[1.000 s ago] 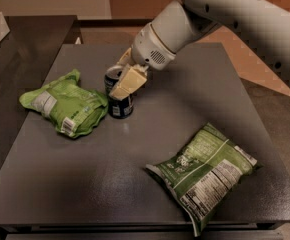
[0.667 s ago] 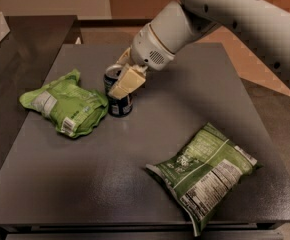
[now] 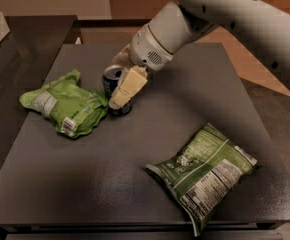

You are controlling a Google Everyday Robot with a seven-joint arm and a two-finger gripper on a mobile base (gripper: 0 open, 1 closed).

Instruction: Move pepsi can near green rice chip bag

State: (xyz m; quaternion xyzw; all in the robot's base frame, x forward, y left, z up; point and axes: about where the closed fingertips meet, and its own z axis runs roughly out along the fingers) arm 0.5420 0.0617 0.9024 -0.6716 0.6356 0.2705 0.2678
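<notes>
Gripper (image 3: 124,88) sits low on the left half of the table (image 3: 195,89), down at the pepsi can (image 3: 110,82), with its pale cream pad lying slantwise across the can's front and right side. It is open, not clamped on the can but merely set around it. The can stands upright on the dark grey tabletop. I can see part of its silver top and a strip of its dark blue side to the left of the pad. Its base is on the surface, not lifted. The green rice chip bag (image 3: 64,104) lies just to the left of the can, puffy and bright lime, with a whitish label patch near its left end and a small barcode tag at its lower edge. The right edge of the bag reaches the can, and I read the two as touching or very nearly so. The white arm (image 3: 235,19) comes in from the upper right and slopes down to a rounded wrist housing (image 3: 152,44) above and to the right of the can. Well apart from all this, toward the near right corner of the table, lies a larger, flatter, darker green bag (image 3: 205,171) with its white nutrition panel facing up.
</notes>
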